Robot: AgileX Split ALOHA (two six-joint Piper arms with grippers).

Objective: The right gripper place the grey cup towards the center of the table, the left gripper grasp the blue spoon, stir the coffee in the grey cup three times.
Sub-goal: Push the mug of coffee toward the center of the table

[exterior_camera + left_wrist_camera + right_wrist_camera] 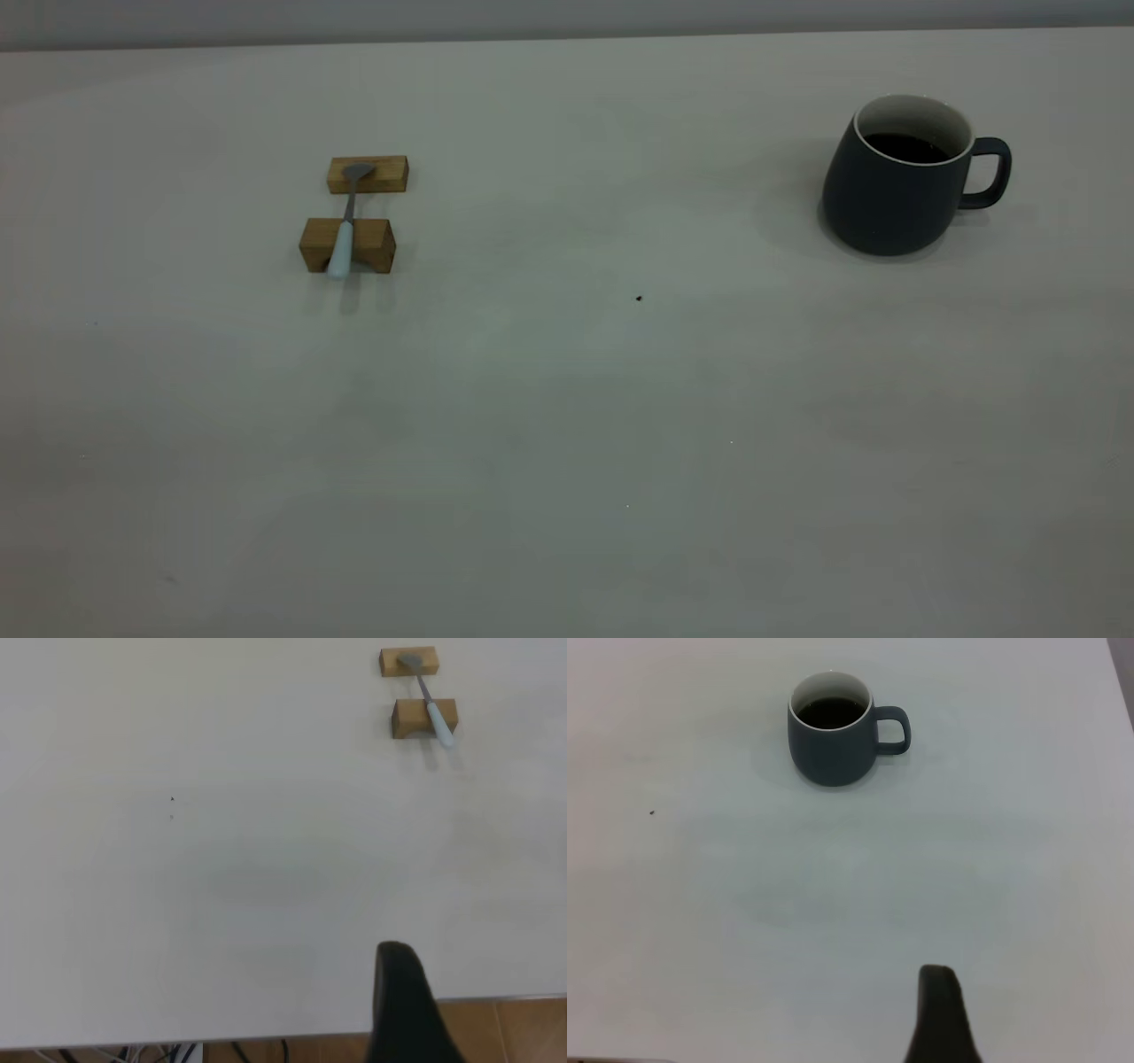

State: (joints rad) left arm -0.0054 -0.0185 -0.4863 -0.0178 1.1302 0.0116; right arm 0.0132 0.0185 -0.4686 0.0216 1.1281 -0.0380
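Slate-grey, the grey cup stands upright at the table's right side, coffee inside, handle pointing right. The blue spoon bridges two wooden blocks on the left. Whether the left gripper and right gripper are parted or closed cannot be told

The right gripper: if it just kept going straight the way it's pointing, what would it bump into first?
Probably the grey cup. The right gripper points over bare table roughly toward it, though the cup sits slightly off that line, so it might pass its handle side.
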